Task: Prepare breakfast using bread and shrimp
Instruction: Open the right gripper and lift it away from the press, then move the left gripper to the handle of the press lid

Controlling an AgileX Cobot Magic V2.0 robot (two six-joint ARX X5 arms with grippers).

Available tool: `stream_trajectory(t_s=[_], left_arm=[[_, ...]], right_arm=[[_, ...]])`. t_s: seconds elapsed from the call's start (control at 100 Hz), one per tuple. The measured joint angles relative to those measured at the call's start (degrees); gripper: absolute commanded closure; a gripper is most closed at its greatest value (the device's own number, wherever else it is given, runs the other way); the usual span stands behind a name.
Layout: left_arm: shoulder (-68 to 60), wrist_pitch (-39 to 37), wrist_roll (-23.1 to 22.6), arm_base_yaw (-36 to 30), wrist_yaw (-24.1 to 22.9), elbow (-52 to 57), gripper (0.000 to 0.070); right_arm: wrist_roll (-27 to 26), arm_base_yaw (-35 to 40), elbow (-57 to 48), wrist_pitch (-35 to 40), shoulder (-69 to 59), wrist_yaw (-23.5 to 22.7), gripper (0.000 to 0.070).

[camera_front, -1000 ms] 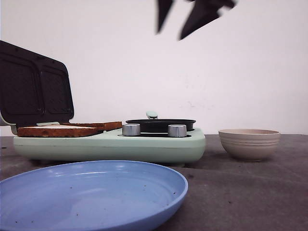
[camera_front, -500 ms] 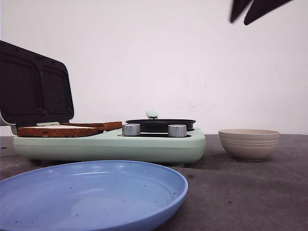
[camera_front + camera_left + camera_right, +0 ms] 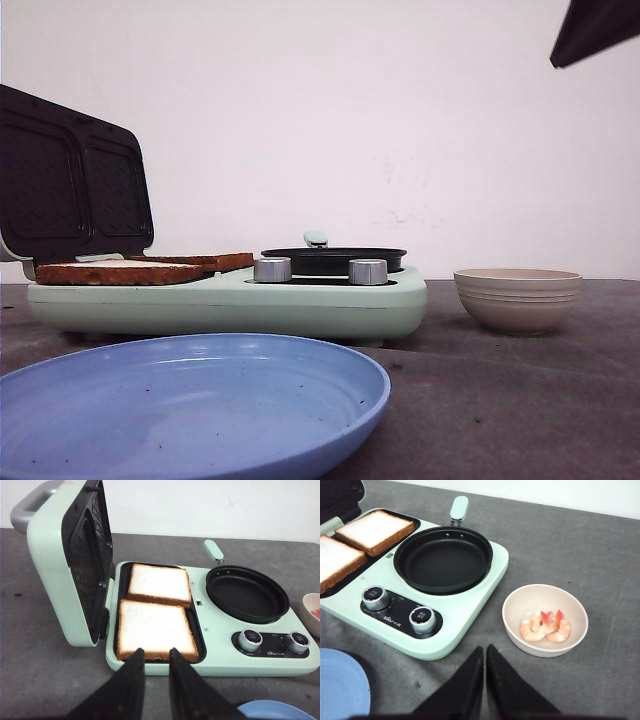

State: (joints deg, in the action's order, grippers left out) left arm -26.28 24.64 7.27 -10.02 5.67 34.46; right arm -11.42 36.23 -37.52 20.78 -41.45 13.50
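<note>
**Shrimp in the bowl, just ahead of the right gripper**

The shrimp [image 3: 545, 625] lay curled together in the bottom of the beige bowl [image 3: 512, 625], which stood on the grey table [image 3: 600, 565] just beside the right end of the green cooker [image 3: 470, 630]. In the right wrist view the right gripper [image 3: 484, 655] hung above the table with its fingers pressed together, holding nothing; the bowl sat ahead of the tips and off to one side, closer to this arm than to the other. The cluster ran roughly crosswise to the fingers. The empty black pan [image 3: 443, 560] was next to the bowl, a short carry away by my reading.

The left gripper [image 3: 156, 656] hovered at the near edge of the bread [image 3: 155, 630], its fingers a little apart and empty. Both slices lay flat, side by side and touching, in the open sandwich tray, the lid [image 3: 65, 560] standing upright to the left of them.

A blue plate [image 3: 200, 400] lay empty in front of the cooker. The table was dull, flat and dark, and a plain white wall stood behind.
</note>
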Motion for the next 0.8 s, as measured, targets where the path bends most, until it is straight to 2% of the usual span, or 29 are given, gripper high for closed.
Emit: stream_trajectory(t_s=[0.25, 0.35, 0.49, 0.62, 0.72, 0.75, 0.8], left_arm=[[-0.24, -0.24, 1.77, 0.00, -0.04, -3.08, 0.0700], [-0.15, -2.89, 2.99, 0.00, -2.43, -3.08, 0.0700], [-0.33, -5.81, 7.89, 0.39, -5.64, -2.91, 0.0699], [-2.23, -6.60, 13.29, 2.19, -5.73, -1.36, 0.0697], [-5.09, -6.88, 15.17, 3.89, -4.96, 1.29, 0.0696], [-6.21, -6.88, 15.47, 4.44, -4.22, 2.32, 0.0686], [-8.31, -6.91, 16.11, 5.38, -3.13, 4.20, 0.0628]], right_arm=[[-3.91, 0.00, 9.16, -4.22, 4.24, -1.97, 0.0700], [-5.57, 0.07, 11.93, -5.75, 4.66, -2.25, 0.0700], [-7.19, 0.11, 15.45, -7.98, 4.72, -3.06, 0.0700], [-8.24, 0.13, 17.11, -8.00, 4.72, -3.04, 0.0700], [-8.41, 0.20, 17.11, -8.70, 4.72, -3.02, 0.0700], [-8.44, 0.20, 17.11, -9.01, 4.72, -3.02, 0.0700], [-8.48, 0.20, 17.11, -9.57, 4.72, -3.02, 0.0700]])
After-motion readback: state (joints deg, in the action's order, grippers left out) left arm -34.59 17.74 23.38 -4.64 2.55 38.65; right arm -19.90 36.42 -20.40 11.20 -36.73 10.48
